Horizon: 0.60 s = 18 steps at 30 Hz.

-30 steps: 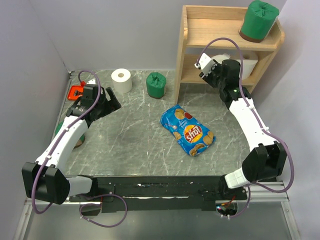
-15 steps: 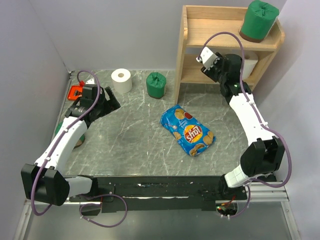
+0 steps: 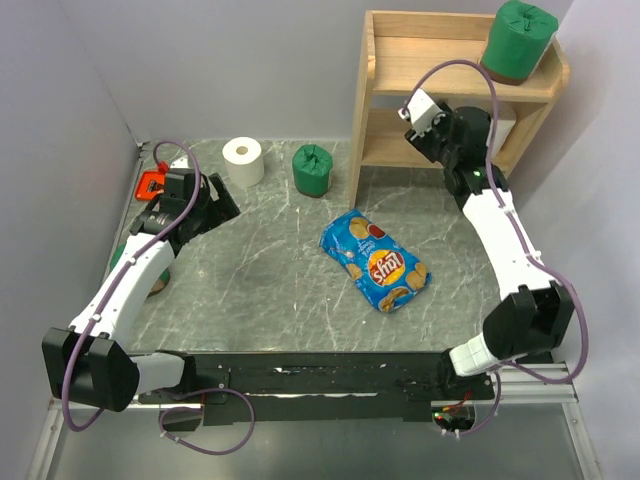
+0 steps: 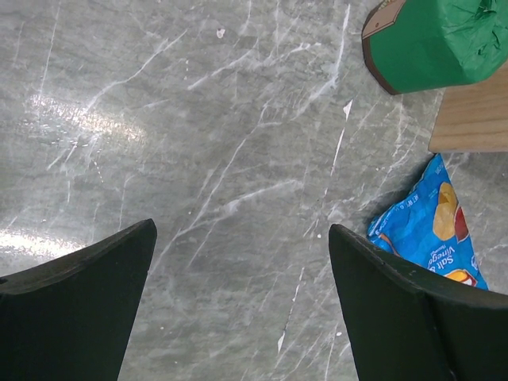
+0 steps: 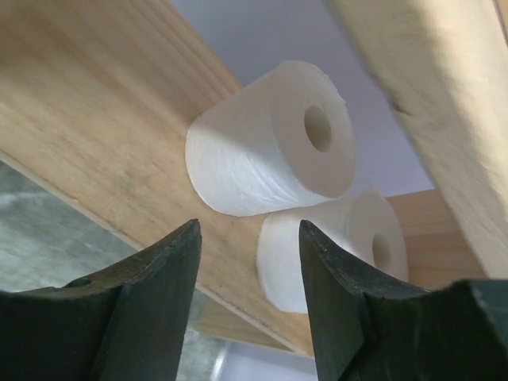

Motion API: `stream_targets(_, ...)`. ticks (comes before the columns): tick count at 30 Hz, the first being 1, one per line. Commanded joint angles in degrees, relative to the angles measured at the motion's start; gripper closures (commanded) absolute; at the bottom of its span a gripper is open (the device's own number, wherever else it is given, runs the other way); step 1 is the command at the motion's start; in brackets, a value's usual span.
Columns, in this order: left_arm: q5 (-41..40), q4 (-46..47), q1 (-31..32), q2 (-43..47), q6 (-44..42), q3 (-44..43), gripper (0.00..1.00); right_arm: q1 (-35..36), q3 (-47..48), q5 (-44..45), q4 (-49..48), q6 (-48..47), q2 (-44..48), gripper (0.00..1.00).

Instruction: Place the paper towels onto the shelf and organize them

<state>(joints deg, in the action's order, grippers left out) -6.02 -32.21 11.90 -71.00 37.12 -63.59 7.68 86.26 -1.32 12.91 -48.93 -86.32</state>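
Two plain white paper towels sit on the lower tier of the shelf (image 5: 95, 103), touching one another. In the right wrist view one white roll (image 5: 270, 143) is higher in the frame and the other white roll (image 5: 333, 246) is lower, both with their hollow cores turned toward the camera. The right gripper (image 5: 250, 226) hangs just in front of that tier, its fingers spread with nothing between them.

At the right end of the top tier stands a green-wrapped roll (image 3: 518, 40) with a brown base and a puckered, twisted top. The shelf is light natural wood with side panels and a low back rail, at the far right of the table (image 3: 270, 290).

Two more rolls stand near the table's far edge, a little apart. One is a third white roll (image 3: 243, 162), core upward, and the other is a second green roll (image 3: 313, 169), near the shelf's left panel. A blue chip bag (image 3: 375, 260) lies mid-table.

The left gripper (image 4: 242, 230) hovers over bare tabletop, fingers wide apart and empty, near a red tool (image 3: 152, 183) at the left edge.
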Motion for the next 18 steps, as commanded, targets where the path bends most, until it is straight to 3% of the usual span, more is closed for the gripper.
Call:
stream_targets(1, -1.54, 0.83, -0.30, 1.48, 0.67, -1.18, 0.04, 0.49, -2.67, -4.03, -1.31, 8.13, 8.62, 0.40)
stream_targets(11, -4.08, 1.62, -0.39, 1.65, 1.28, -0.48, 0.04, 4.00, -11.37, -2.01, 3.61, 46.94, 20.57, 0.42)
stream_targets(18, -14.01, -1.01, -1.61, 1.13, 8.82, -0.30, 0.03, 6.20, -23.31, -8.95, 6.34, 58.68, 29.45, 0.40)
